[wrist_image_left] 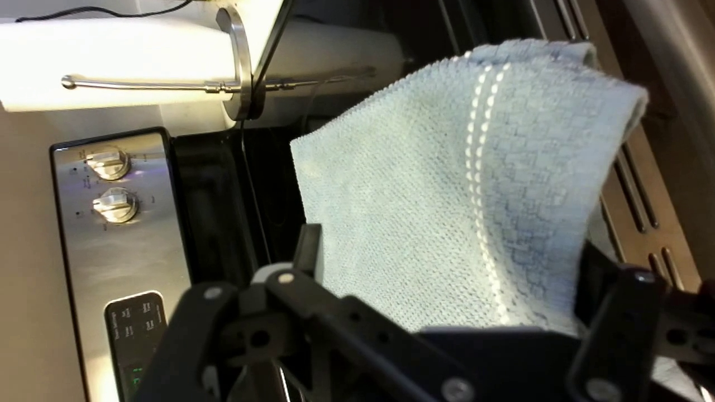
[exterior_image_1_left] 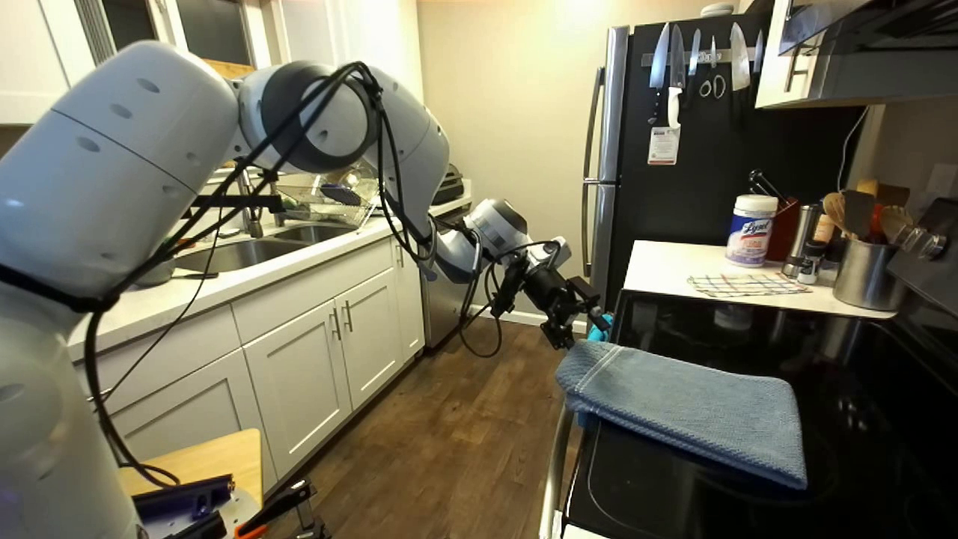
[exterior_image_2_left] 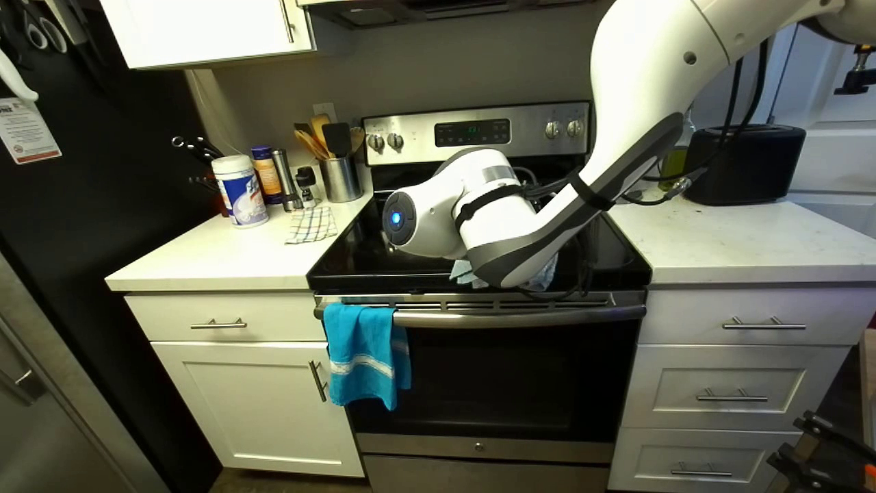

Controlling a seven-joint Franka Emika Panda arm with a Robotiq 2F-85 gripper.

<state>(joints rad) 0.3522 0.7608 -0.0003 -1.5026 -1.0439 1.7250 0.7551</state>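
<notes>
Wrist view: we find the pincer (wrist_image_left: 451, 259) released, its fingers (wrist_image_left: 307, 248) spread wide apart. The blue towel (wrist_image_left: 402, 206) lies in the span between the fingers and extends past their tips. One finger stands at the towel's edge; we cannot determine whether the two touch. Two white stitched stripes (wrist_image_left: 477, 151) cross the towel near its end.

In an exterior view, we locate the same towel folded on the stove (exterior_image_1_left: 861, 419), with its striped end at the front edge, just beside the pincer. In an exterior view, the arm (exterior_image_2_left: 506, 226) conceals the pincer and most of the towel.

Below the front edge of the stove, we note a turquoise towel (exterior_image_2_left: 363, 352) draped over the oven handle (exterior_image_2_left: 520, 319). At the back of the stove stands the control panel (wrist_image_left: 139, 245), which carries knobs (wrist_image_left: 114, 205).

Next to the stove, we observe the white countertop (exterior_image_1_left: 666, 262). It supports a checkered cloth (exterior_image_1_left: 748, 284), a wipes canister (exterior_image_1_left: 751, 236) and a steel utensil holder (exterior_image_1_left: 868, 277). Beyond the countertop, we identify a black refrigerator (exterior_image_1_left: 711, 195) with knives (exterior_image_1_left: 739, 56) mounted on its side.
</notes>
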